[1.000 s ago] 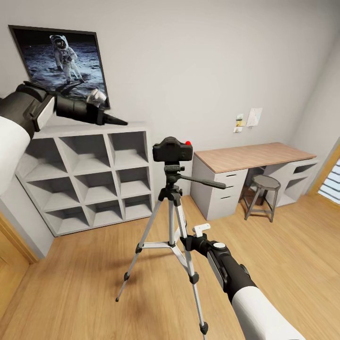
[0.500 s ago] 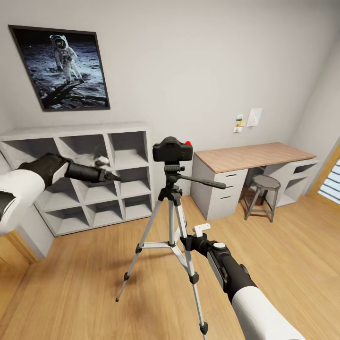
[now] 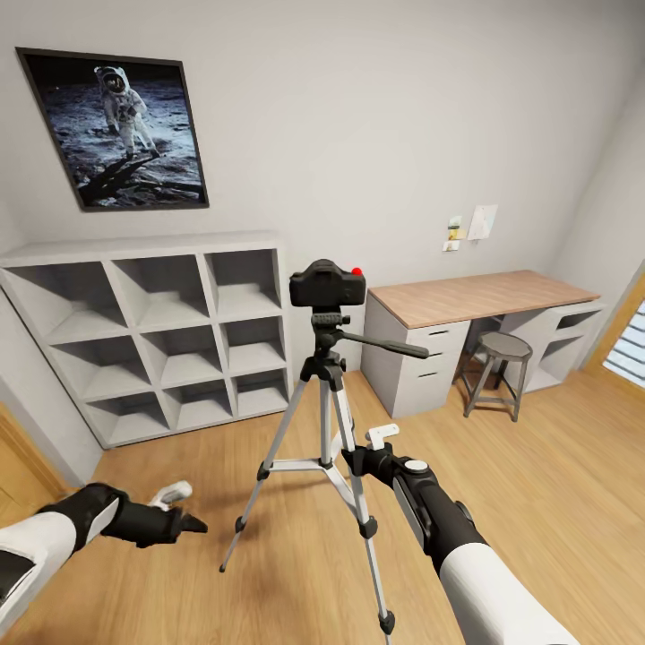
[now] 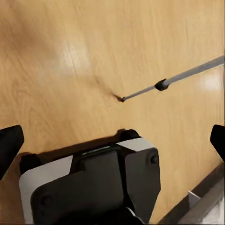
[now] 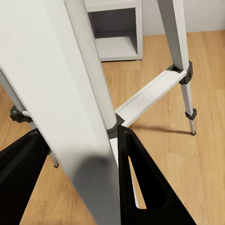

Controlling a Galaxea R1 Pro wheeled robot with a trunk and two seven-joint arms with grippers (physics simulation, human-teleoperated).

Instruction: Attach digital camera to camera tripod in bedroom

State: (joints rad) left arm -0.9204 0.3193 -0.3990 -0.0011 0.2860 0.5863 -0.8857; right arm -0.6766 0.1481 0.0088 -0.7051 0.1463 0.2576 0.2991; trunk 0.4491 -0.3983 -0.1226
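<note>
The digital camera (image 3: 327, 285), black with a red button, sits on the head of the camera tripod (image 3: 324, 421), which stands upright on the wood floor in mid-room. My right gripper (image 3: 351, 459) is low at the tripod's near leg. In the right wrist view its black fingers (image 5: 140, 178) press on either side of that silver leg (image 5: 89, 122). My left gripper (image 3: 184, 521) hangs open well above the floor, left of the tripod. Its fingertips (image 4: 9, 143) are spread wide, and a tripod leg (image 4: 187, 77) with its foot shows beyond them.
A white cube shelf (image 3: 170, 331) stands against the back wall under the astronaut poster (image 3: 121, 125). The wood-topped desk (image 3: 475, 300) and a grey round stool (image 3: 502, 358) are at the right. A window (image 3: 627, 345) is at the far right, and wood trim (image 3: 27, 448) at the left.
My left arm has swung down from poster height, past the shelf, to a point still well above the floor. The camera, tripod and right arm have not moved.
</note>
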